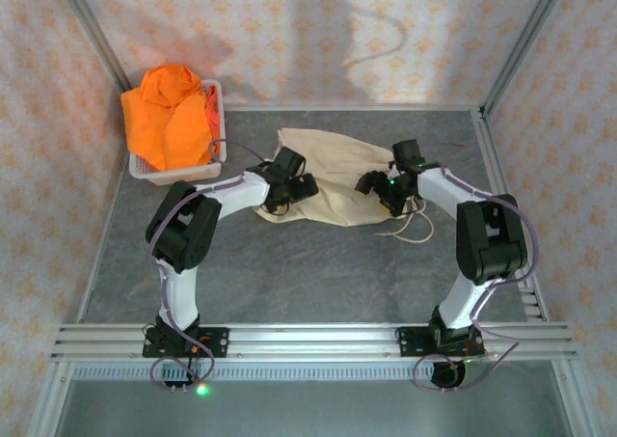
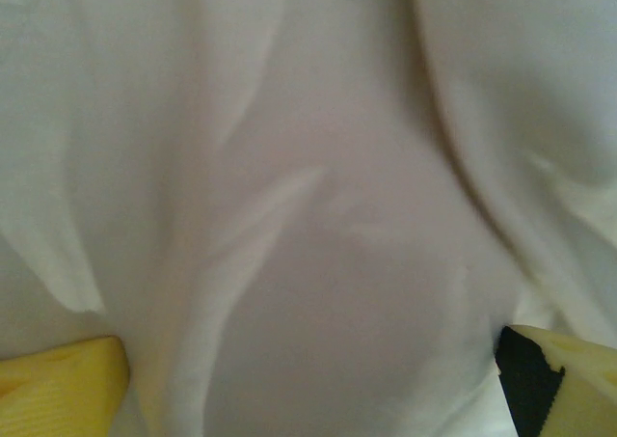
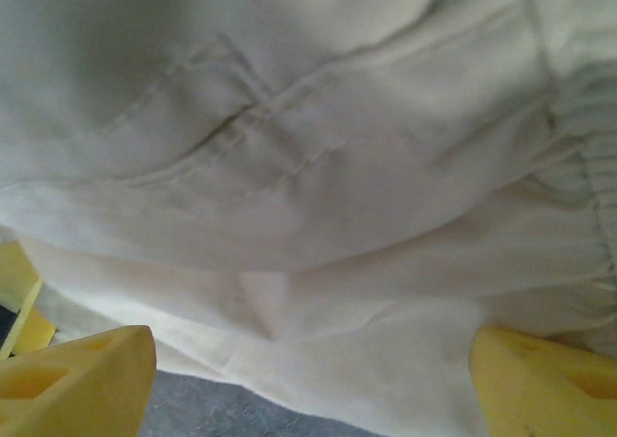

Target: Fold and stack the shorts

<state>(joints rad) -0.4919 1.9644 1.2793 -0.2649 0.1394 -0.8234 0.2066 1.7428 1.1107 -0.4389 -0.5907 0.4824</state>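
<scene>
While your left gripper (image 1: pixel 301 188) and right gripper (image 1: pixel 369 184) hover, jaws apart, over the beige shorts (image 1: pixel 333 162), grasp both edges evenly.

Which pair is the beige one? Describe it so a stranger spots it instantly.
Look at the grey table, far half, middle. The beige shorts lie spread there, a cord trailing at their right. Unlike the orange shorts heaped in the white basket at the far left corner, they lie on the tabletop.

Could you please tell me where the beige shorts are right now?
In the top view, the beige shorts lie mid-table between the left gripper and right gripper, right of the white basket.
</scene>
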